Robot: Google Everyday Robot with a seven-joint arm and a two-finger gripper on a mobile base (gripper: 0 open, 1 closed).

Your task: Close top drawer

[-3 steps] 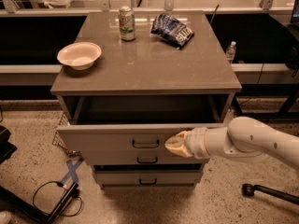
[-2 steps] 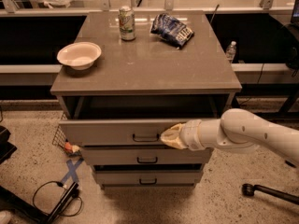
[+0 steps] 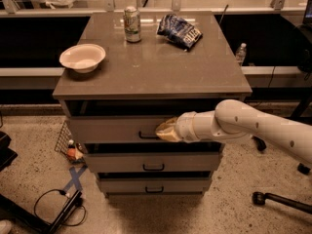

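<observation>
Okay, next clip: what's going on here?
The robot's arm reaches in from the right, with its pincer against the front of the top drawer, just right of the small dark handle. The drawer is nearly in but not yet flush, and a dark gap shows above its front. On the cabinet top sit a bowl, a can and a snack bag.

The white arm (image 3: 265, 126) reaches in from the right side of the scene and lies almost flat, with a soft bend at its thick round joint (image 3: 231, 117). The wrist (image 3: 195, 126) is a short white tube with rings — it points straight to the left. At its end sits the yellowish gripper (image 3: 166, 129), near the middle of the scene, with its tip pointing left.
</observation>
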